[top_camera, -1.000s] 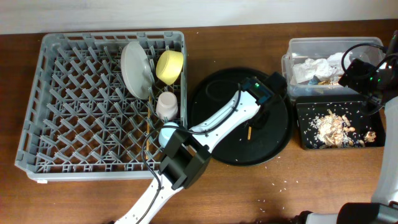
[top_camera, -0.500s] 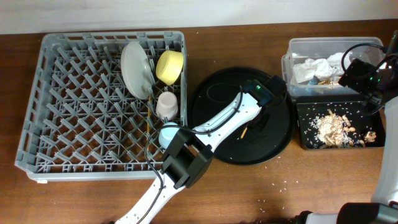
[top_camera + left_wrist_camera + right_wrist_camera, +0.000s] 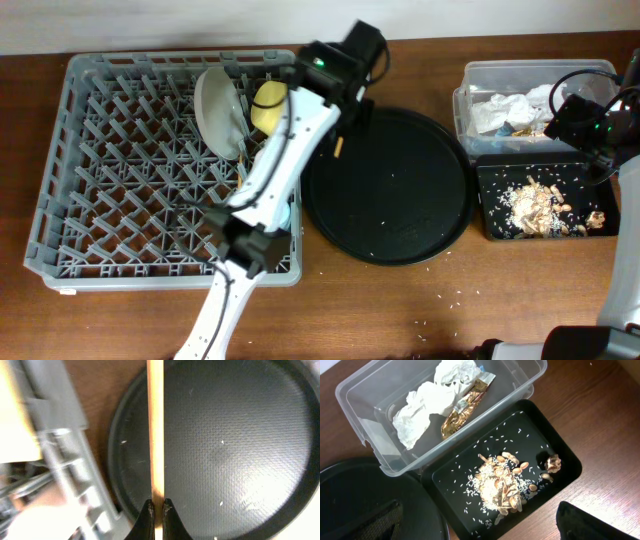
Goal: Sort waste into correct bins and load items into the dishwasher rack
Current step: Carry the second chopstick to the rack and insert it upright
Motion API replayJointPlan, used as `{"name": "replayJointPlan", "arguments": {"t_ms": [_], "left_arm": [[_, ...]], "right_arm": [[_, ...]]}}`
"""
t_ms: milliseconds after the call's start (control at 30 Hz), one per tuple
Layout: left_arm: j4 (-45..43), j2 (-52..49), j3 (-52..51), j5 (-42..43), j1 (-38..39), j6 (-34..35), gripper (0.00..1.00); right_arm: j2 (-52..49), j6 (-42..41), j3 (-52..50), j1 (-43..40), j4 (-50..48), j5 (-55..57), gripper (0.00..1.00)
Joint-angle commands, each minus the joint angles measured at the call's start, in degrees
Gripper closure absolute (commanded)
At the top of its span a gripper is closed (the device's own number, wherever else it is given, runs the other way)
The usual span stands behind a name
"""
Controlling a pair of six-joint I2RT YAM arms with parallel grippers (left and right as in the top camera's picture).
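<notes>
**A:** Grey rack (image 3: 150, 57), what does the overhead show?

**B:** It's on the left of the table (image 3: 400, 300). The white plate (image 3: 218, 112) stands on edge in the pegs at the back. The yellow bowl (image 3: 270, 105) is just beside it, to the right. The left gripper (image 3: 341, 132) hangs over the seam between the rack and the round black tray (image 3: 400, 190). The chopstick (image 3: 338, 149) pokes out below it. The clear tub (image 3: 540, 66) is back right, with the black rectangular tray (image 3: 492, 180) against its front side.

**A:** Left wrist?

**B:** The fingertips are pinched tight on the chopstick. It runs straight up the frame, along the round tray's left rim. The rack wall is a blur on the left, with a yellow smear at the edge. Can't tell whether it's one stick or two.

**A:** Right wrist?

**B:** The right gripper (image 3: 480, 527) has its fingers spread wide with nothing between them, above the back edge of the rectangular tray. Napkins (image 3: 427, 402) and the brown-gold wrapper (image 3: 465, 407) lie inside the tub. Scraps (image 3: 502, 485) are heaped mid-tray, with small white grains scattered around them and one separate clump off to the right. A corner of the round tray shows bottom left.
</notes>
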State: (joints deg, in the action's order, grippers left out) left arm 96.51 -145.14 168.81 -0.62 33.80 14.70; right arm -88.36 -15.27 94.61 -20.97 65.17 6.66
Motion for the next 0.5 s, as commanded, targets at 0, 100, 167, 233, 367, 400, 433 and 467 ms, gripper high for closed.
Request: {"name": "replayJointPlan", "arguments": {"t_ms": [0, 100, 167, 233, 367, 400, 433, 467], "left_arm": [[0.24, 17.0, -9.07, -3.98, -4.07, -2.75, 1.0], [0.22, 32.79, -30.36, -10.05, -9.55, 1.84, 1.0], [0.15, 40.02, -44.68, -11.58, -12.22, 6.36, 0.99], [-3.28, 43.52, -57.44, -12.94, -13.33, 6.64, 1.0], [-18.4, 43.91, -77.09, -13.57, -13.66, 4.76, 1.0], [-21.59, 43.91, -80.76, -13.81, -14.29, 4.79, 1.0], [-24.28, 43.91, -83.38, -13.77, -15.37, 4.79, 1.0], [-26.56, 43.91, -85.24, -13.77, -16.13, 4.76, 1.0]], "right_arm": [[-0.22, -0.66, 0.17, -0.07, 0.0, 0.92, 0.02], [-0.22, -0.66, 0.17, -0.07, 0.02, 0.92, 0.02], [-0.22, -0.66, 0.17, -0.07, 0.0, 0.92, 0.02], [-0.22, -0.66, 0.17, -0.07, 0.0, 0.92, 0.02], [-0.22, -0.66, 0.17, -0.07, 0.0, 0.92, 0.02], [-0.22, -0.66, 0.17, -0.07, 0.0, 0.92, 0.02], [-0.22, -0.66, 0.17, -0.07, 0.0, 0.9, 0.02], [-0.22, -0.66, 0.17, -0.07, 0.0, 0.92, 0.01]]}}
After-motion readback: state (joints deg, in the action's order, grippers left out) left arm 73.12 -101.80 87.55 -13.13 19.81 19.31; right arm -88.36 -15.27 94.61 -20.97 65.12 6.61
